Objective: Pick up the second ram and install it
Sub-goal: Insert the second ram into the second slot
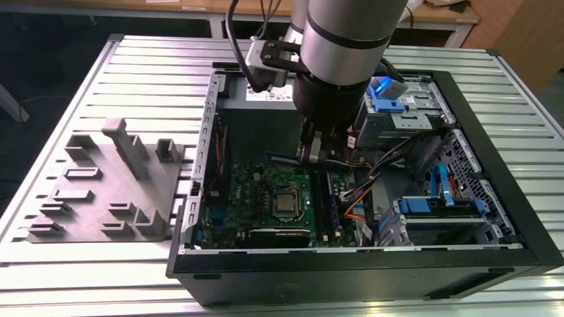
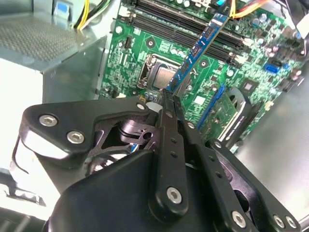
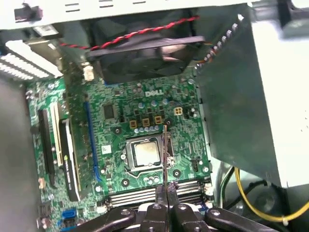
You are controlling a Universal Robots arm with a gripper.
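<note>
A: So, which step is this?

B: Carrying, I'd judge. In the exterior view the arm (image 1: 339, 39) reaches straight down into the open case (image 1: 352, 271), wrist upright. The gripper (image 1: 314, 153) hangs above the board (image 1: 255, 198). The ram (image 1: 282, 158) sticks out roughly level toward the exterior view's left.

A: Pinched?

B: Yes. In the second wrist view the fingers (image 2: 170, 121) are pressed together on the middle of the ram (image 2: 200, 46). It's clear of the board, not yet in the slots (image 2: 164, 12).

A: And the first wrist view?

B: Ram (image 3: 165, 145) edge-on over the socket (image 3: 145, 153), slots (image 3: 140, 195) along the board's edge. Seating calls for its edge lined up along a slot, I reckon.
</note>
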